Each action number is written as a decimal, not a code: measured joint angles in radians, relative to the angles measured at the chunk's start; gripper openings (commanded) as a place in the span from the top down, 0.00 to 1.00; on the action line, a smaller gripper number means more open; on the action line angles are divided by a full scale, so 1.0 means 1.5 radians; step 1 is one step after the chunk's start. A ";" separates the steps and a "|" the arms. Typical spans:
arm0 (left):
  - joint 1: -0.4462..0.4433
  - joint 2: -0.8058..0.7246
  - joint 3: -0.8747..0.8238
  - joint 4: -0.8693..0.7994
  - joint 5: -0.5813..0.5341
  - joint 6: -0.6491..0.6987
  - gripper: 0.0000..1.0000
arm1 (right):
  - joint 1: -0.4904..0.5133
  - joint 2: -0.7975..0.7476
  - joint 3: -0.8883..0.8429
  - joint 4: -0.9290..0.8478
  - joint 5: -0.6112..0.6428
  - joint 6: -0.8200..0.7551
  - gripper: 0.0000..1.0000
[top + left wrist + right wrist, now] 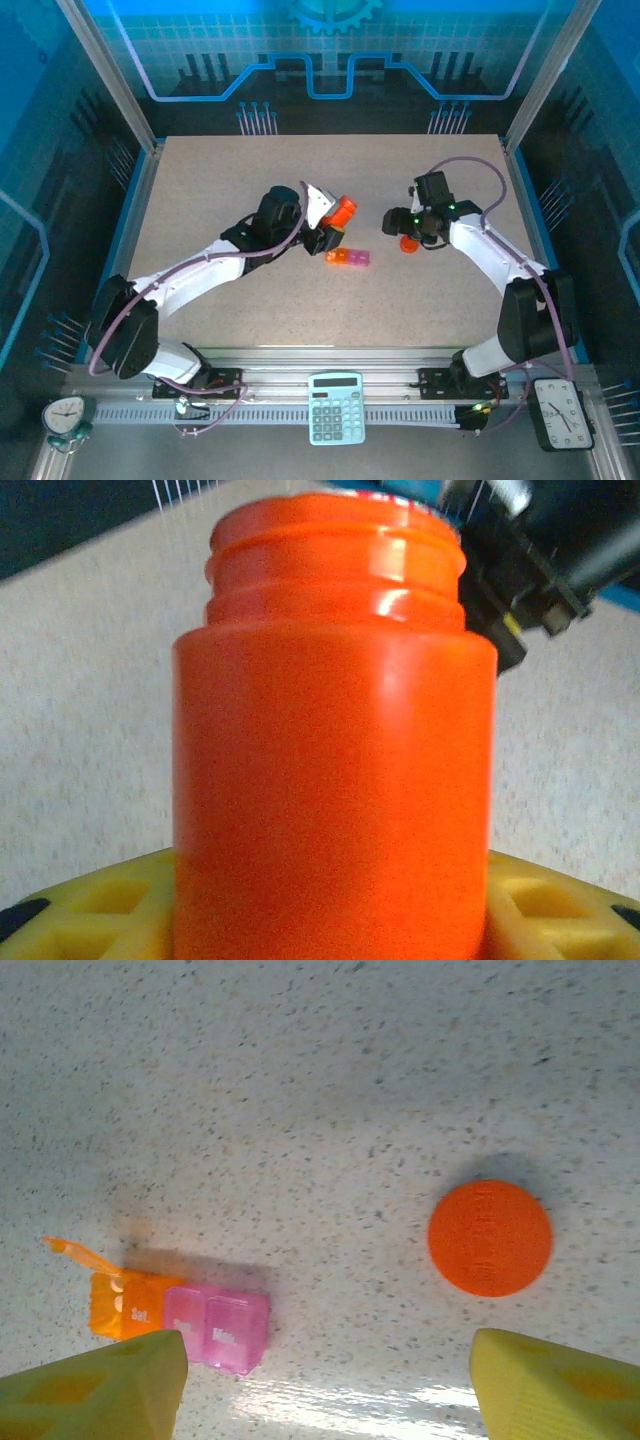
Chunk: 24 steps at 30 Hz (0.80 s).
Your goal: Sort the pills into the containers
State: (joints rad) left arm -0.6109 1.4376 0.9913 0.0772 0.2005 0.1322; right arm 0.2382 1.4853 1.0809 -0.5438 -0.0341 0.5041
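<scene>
Grips, with the left claw (331, 222), the orange bottle (335, 750): yellow fingers (90, 910) pressed to its sides, closed about halfway around it. Shows the threaded neck bare and the mouth uncapped, pointing toward the far right in the top view. Cannot tell what sits inside.

Hangs the right claw (325, 1385) above the table (330, 1080), jaws spread wide with nothing between them. Has the orange cap (490, 1237) lying flat on the table beneath that claw, touching neither finger.

Finds the containers (180, 1315) left of the cap: two orange compartments joined to pink ones, one orange lid flipped up, the pink lids apparently shut. Places them, in the top view, just near of the held bottle and between the two claws.

Could go wrong in several ways, by judgement:
- Could spill pills past the open compartment if the bottle tips too fast or from too high, since its mouth looks wider than one cell.
- Could scatter them over the smooth table, where they would likely roll.
- Could nudge the light strip with bottle or finger and push it off target, as nothing pins it down.
- Could pour onto the shut pink lids instead of the open orange cell.
- Could let the glossy bottle slip in the grip on a steep tilt.
</scene>
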 measured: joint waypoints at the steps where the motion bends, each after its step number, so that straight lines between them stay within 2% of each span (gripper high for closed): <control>1: 0.002 -0.004 -0.006 0.028 0.003 -0.002 1.00 | -0.009 -0.001 0.000 -0.004 0.000 -0.001 0.24; 8: 0.027 -0.020 -0.068 0.238 0.027 -0.014 1.00 | -0.049 0.004 0.009 -0.030 0.002 -0.010 0.24; 16: 0.097 0.010 -0.144 0.552 0.065 -0.094 0.89 | -0.060 0.056 0.038 -0.052 0.021 -0.023 0.23; 20: 0.128 0.034 -0.145 0.630 0.084 -0.141 0.89 | -0.061 0.091 0.062 -0.069 0.034 -0.035 0.22; 24: 0.135 0.036 -0.145 0.640 0.113 -0.158 0.90 | -0.061 0.125 0.089 -0.084 0.048 -0.051 0.22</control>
State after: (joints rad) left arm -0.4091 1.4914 0.7731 1.0378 0.3698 -0.1047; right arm 0.1471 1.6730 1.2140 -0.6693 0.0383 0.4278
